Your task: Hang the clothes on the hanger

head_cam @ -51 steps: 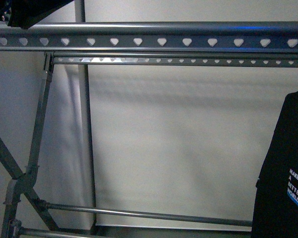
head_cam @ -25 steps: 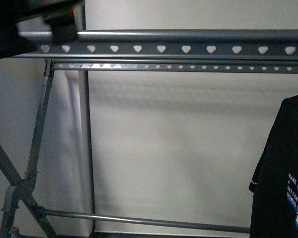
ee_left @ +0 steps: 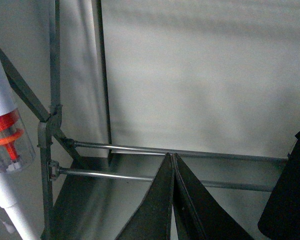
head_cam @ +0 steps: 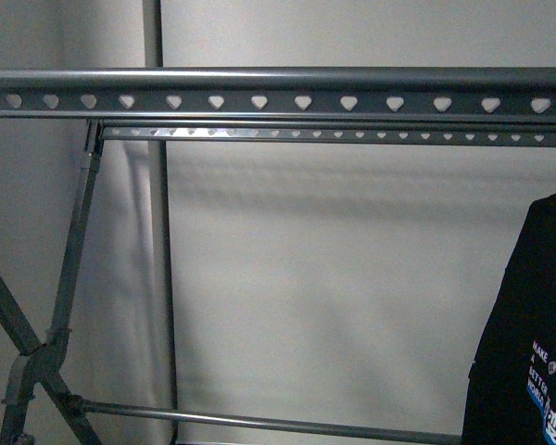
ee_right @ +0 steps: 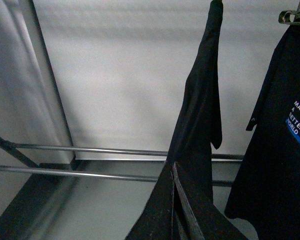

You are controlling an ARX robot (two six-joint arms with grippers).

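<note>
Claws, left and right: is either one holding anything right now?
No. Left claw and right claw are both shut on nothing; the T-shirt hangs free.

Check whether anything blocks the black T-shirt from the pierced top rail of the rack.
Nothing visible does. The T-shirt hangs at the right edge of the front view, below the top rail, with only bare wall between them. Neither gripper shows in that view; both wrist views show jaws closed together.

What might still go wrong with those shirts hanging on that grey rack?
The printed black T-shirt hangs at the far right end of the grey rack, so a nudge might slide it off. The right gripper sits close below a second dark garment and might snag it when moving.
</note>
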